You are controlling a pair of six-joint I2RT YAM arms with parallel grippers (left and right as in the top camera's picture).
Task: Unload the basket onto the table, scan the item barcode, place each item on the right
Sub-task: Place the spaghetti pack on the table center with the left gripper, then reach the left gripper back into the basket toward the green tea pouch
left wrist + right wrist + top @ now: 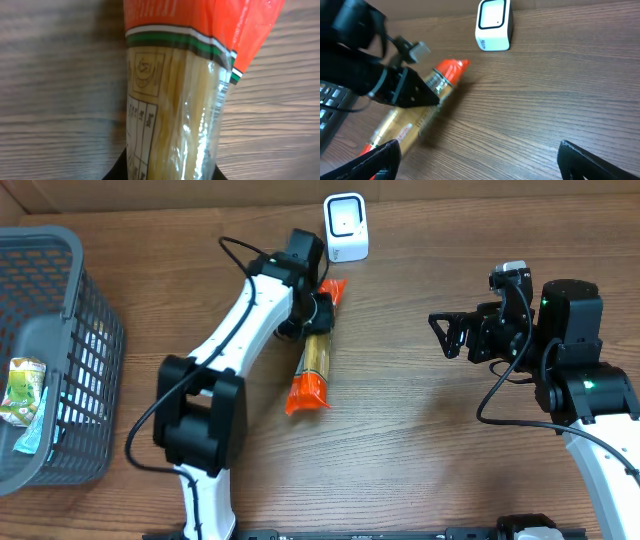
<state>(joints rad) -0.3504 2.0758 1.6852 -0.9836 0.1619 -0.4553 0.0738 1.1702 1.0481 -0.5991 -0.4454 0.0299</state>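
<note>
The item is a long clear pack of spaghetti [312, 375] with orange ends, held lengthwise just above the table's middle. My left gripper [318, 315] is shut on its upper part, a little below the far orange tip. In the left wrist view the pack [175, 100] fills the frame between the dark fingers [116, 173], with a printed table facing the camera; no barcode shows. The white scanner [346, 227] stands upright just beyond the pack's far end. My right gripper [447, 335] hangs open at the right with nothing in it, well away from the pack [415, 125].
A grey mesh basket [60, 330] holding several packets stands at the left edge. The scanner [493, 25] has bare wooden tabletop [420, 440] to its right and in front of my right arm.
</note>
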